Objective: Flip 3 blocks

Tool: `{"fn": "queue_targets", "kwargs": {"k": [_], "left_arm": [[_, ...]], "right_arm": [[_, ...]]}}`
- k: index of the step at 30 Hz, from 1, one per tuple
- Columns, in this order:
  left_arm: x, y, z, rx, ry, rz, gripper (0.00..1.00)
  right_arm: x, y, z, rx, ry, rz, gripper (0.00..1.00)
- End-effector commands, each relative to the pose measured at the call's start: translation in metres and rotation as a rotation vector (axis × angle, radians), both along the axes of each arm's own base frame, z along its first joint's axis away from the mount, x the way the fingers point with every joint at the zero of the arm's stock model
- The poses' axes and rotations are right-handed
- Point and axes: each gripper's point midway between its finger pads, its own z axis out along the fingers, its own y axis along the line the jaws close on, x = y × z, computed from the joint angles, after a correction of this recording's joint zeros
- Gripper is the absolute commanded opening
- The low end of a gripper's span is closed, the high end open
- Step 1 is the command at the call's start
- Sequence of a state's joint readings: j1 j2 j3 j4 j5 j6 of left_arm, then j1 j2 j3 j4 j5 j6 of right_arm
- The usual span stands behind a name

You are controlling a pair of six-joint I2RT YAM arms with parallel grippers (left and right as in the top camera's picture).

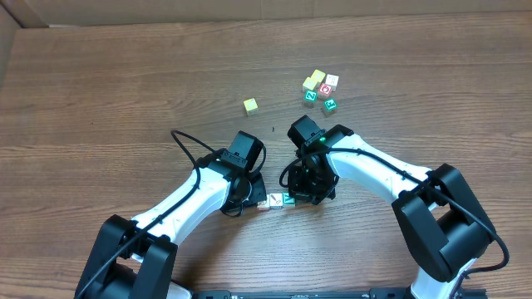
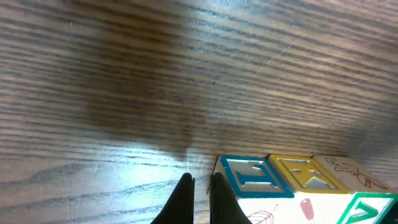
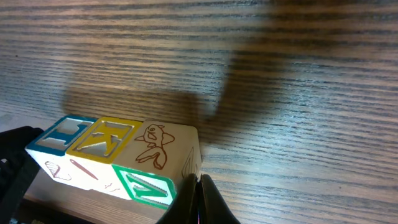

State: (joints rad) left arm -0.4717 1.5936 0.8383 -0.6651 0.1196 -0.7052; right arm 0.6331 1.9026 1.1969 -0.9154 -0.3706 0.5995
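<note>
Left fingers (image 2: 188, 190) clenched, empty, low over the desk (image 1: 125, 83), just beside the left end of the blocks (image 1: 277, 200). The three blocks sit in a tight touching row between the two arms. Right fingers (image 3: 194, 199) clenched, empty, at the row's right end by the green-letter block. Probably lining up for a flip. Next move likely keeps both pairs shut and pushes the row from its ends.
</note>
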Motion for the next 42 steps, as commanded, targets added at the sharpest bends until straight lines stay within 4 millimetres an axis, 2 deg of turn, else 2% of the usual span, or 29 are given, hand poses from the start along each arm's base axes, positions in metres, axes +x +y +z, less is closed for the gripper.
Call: {"fn": "queue_targets", "kwargs": {"k": [1,21,31,42], "left_arm": [[-0.003,-0.001,-0.003,0.003,0.009,0.008,0.04],[0.005,0.002,-0.003,0.021,-0.029,0.011,0.04],[0.011,0.001,-0.002,0.023,-0.056,0.013,0.04],[0.015,-0.001,-0.001,0.015,-0.073,0.014,0.04]], "right_arm": [[0.000,0.004,0.010,0.030,-0.012,-0.008,0.05],[-0.004,0.002,0.009,-0.002,0.032,-0.089,0.04],[-0.020,0.019,0.009,-0.009,0.042,-0.074,0.04],[-0.032,0.024,0.009,-0.040,0.071,-0.110,0.04]]}}
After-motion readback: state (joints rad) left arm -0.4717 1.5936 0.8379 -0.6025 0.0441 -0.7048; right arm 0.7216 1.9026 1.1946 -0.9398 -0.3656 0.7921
